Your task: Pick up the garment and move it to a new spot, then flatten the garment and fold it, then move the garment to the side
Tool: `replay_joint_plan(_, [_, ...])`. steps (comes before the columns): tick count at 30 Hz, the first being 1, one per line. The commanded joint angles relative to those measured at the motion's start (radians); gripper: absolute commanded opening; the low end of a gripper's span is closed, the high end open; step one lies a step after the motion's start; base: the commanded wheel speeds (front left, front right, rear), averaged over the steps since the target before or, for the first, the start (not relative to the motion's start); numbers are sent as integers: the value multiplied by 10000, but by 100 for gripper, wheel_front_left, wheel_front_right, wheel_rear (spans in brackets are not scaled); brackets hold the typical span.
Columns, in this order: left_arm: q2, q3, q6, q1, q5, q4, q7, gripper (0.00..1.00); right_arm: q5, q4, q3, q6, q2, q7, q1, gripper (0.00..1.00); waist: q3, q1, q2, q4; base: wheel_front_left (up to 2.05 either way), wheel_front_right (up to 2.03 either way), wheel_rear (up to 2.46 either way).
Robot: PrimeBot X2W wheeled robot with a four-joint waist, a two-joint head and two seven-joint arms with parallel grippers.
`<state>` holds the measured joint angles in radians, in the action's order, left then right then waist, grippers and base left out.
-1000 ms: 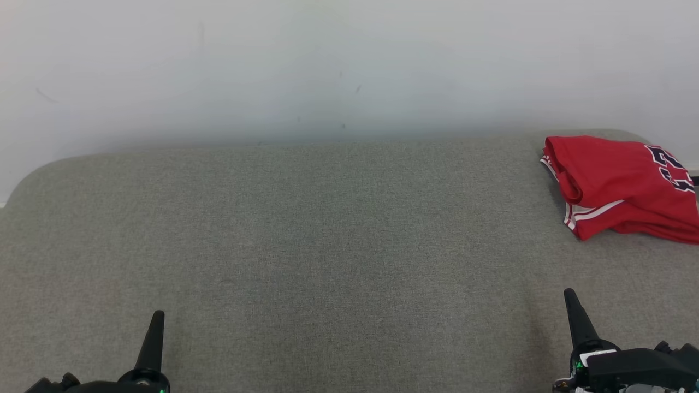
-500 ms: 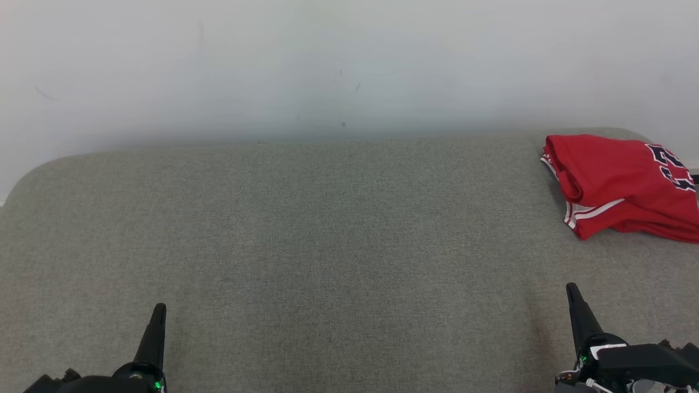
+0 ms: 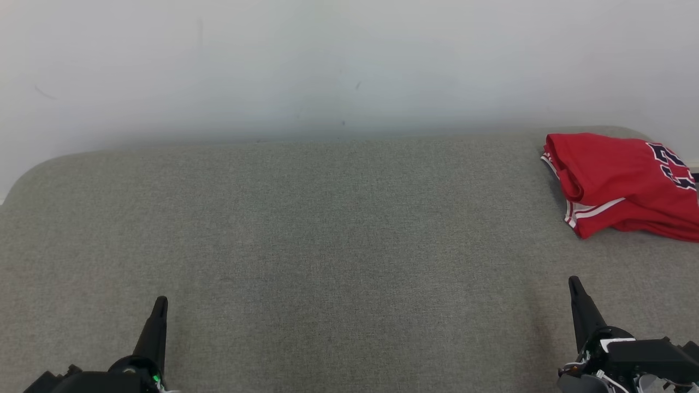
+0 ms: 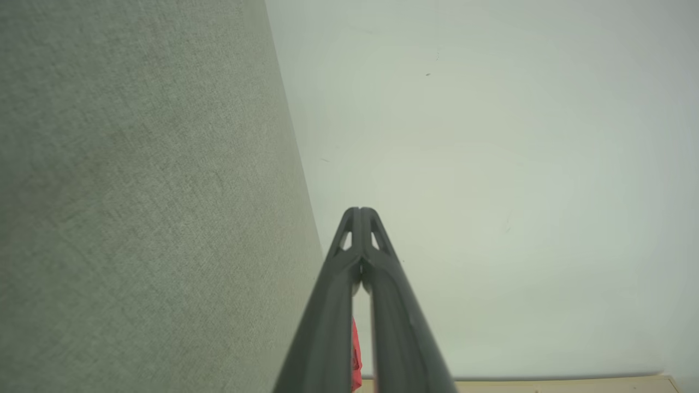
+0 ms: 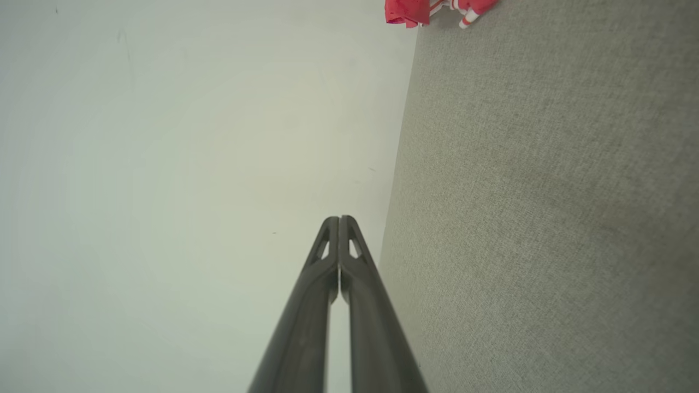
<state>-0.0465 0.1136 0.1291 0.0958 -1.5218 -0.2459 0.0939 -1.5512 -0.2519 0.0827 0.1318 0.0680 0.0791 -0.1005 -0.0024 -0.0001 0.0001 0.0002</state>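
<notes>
- While pressed closed and empty, the left claw [image 3: 159, 301] and right claw [image 3: 574, 281] are hovering over the grey worktop [image 3: 327, 245].
- The red garment [image 3: 617, 180] is lying folded at its far right edge, well apart.
- Reaching in shut is risking shoving it off.
- Both claws are sitting further forward than a second ago; the garment is lying unmoved.

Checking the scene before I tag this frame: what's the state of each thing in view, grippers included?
jersey: loosely folded, lying at the far right of the grey surface, nothing touching it
left gripper: shut, empty
right gripper: shut, empty, apart from the jersey
</notes>
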Motion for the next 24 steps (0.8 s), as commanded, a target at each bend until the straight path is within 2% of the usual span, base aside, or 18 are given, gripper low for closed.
replay_joint_plan(1, [-58, 27, 20, 158, -206, -18, 55, 0, -128, 46, 50, -19, -33, 48, -76, 0, 2, 1, -1, 0, 0, 0, 0])
replay_joint_plan(12, [-63, 31, 26, 254, -942, -60, 246, 0, -793, 51, 172, -21, -66, 253, -168, 0, 34, 1, -1, -2, 0, 0, 0])
replay_joint_plan(24, [-63, 30, 27, 222, -923, -59, 249, 0, -741, 46, 184, -21, -77, 251, -156, 0, 35, 1, -1, -2, 0, 0, 0])
